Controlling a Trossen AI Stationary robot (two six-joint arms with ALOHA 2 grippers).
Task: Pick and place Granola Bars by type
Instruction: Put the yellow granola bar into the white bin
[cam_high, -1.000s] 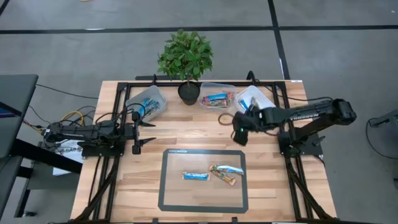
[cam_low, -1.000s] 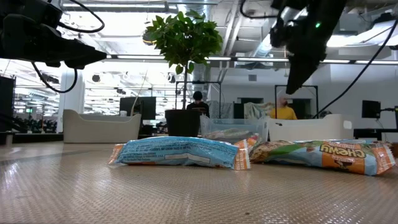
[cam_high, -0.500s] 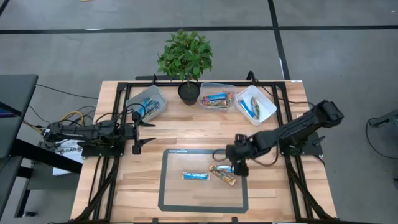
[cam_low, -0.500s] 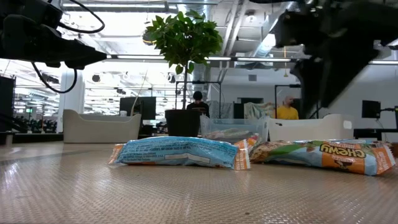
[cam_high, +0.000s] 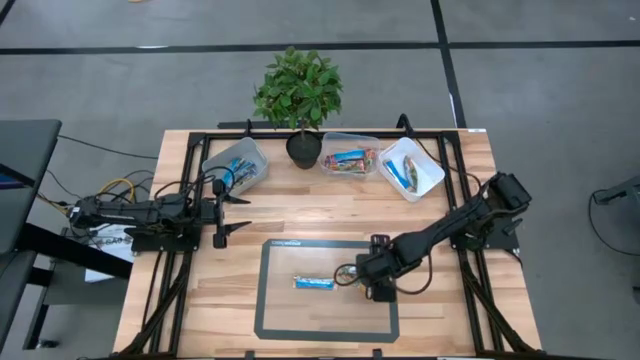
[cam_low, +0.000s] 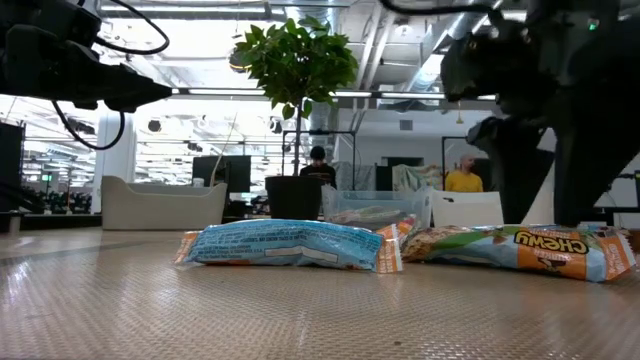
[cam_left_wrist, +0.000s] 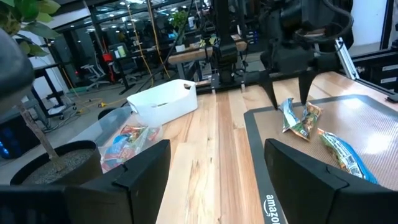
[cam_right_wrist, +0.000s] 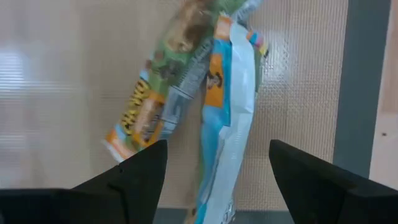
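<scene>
The right claw hangs low over the light tan, finely textured mat on the wooden tabletop, its 2 dark fingers spread wide and holding nothing. Directly beneath it, between those fingers in the right wrist view, lie 2 crinkled foil-wrapped bars side by side and touching at 1 end: a green-and-orange bar and a light-blue-and-orange bar. Both long axes run away from the claw, the green one tilted outward so the pair splays into a narrow V. Just beside the claw, toward the left arm, a bright blue bar lies flat with its long axis running across the mat from one arm's side toward the other; in the low view its shiny wrapper looks puffed and pinched at the ends. Well beyond the claw, at the far edge of the tabletop, stand 3 plastic bins with more wrapped bars inside, next to a potted plant in a dark pot. The left claw waits well apart from the mat, raised at the tabletop's side, its fingers also spread and empty.
</scene>
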